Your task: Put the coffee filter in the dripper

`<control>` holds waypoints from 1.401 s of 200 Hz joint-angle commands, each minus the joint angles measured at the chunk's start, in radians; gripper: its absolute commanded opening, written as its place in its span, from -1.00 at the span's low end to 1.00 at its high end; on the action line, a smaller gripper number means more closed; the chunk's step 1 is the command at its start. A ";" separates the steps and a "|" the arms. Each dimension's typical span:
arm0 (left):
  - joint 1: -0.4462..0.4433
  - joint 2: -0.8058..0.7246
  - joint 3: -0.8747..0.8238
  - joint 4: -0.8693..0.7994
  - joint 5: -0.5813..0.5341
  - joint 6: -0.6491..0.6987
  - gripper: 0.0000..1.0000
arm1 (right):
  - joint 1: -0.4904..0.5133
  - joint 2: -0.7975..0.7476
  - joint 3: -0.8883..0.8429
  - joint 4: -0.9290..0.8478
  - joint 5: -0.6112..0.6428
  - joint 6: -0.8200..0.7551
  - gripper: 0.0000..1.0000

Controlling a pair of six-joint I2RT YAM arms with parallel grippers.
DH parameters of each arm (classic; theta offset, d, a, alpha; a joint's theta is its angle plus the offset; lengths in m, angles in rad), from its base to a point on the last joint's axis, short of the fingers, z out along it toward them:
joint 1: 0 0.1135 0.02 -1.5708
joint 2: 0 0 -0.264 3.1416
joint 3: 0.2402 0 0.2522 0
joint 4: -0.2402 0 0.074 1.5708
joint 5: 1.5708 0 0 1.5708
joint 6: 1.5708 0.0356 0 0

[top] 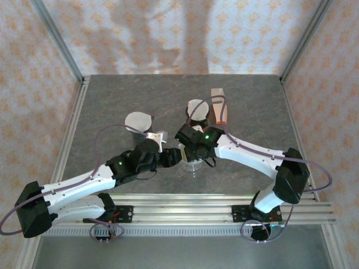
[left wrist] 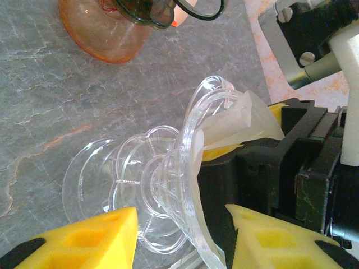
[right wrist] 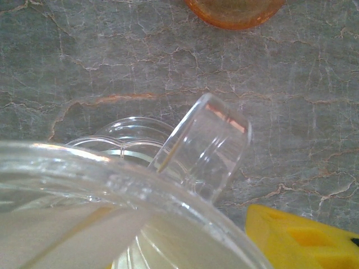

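Seen from above, my two arms meet over the middle of a grey stone-patterned table (top: 112, 106). My left gripper (top: 175, 157) and right gripper (top: 189, 147) come in from opposite sides of a clear plastic dripper (top: 189, 162).

In my left wrist camera, the dripper (left wrist: 168, 185) is upright but looks sideways, with its round base to the left and its wide mouth to the right. My two yellow left fingers (left wrist: 101, 235) stand apart, one on each side of its wide rim. I cannot tell whether they press on it.

The white paper coffee filter (left wrist: 247, 117) sits in the dripper's mouth, poking past the rim toward the right gripper's black body.

In my right wrist camera, the dripper's rim curves close across the bottom, with the filter (right wrist: 56, 235) inside it and the handle (right wrist: 207, 145) just beyond. One yellow right finger (right wrist: 303, 235) shows outside the rim. The other finger is hidden, so I cannot tell the grip.

An orange glass piece (right wrist: 235, 8) lies farther off on the table.
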 commanded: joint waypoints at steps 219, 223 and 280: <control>0.003 0.001 -0.024 0.001 0.008 -0.023 -0.15 | -0.005 -0.280 -0.084 -0.087 0.143 0.091 0.21; 0.003 0.000 -0.025 0.003 0.008 -0.023 -0.15 | -0.005 -0.283 -0.087 -0.088 0.143 0.094 0.21; 0.004 -0.004 -0.026 0.002 0.005 -0.023 -0.15 | -0.005 -0.295 -0.056 -0.036 0.121 0.055 0.25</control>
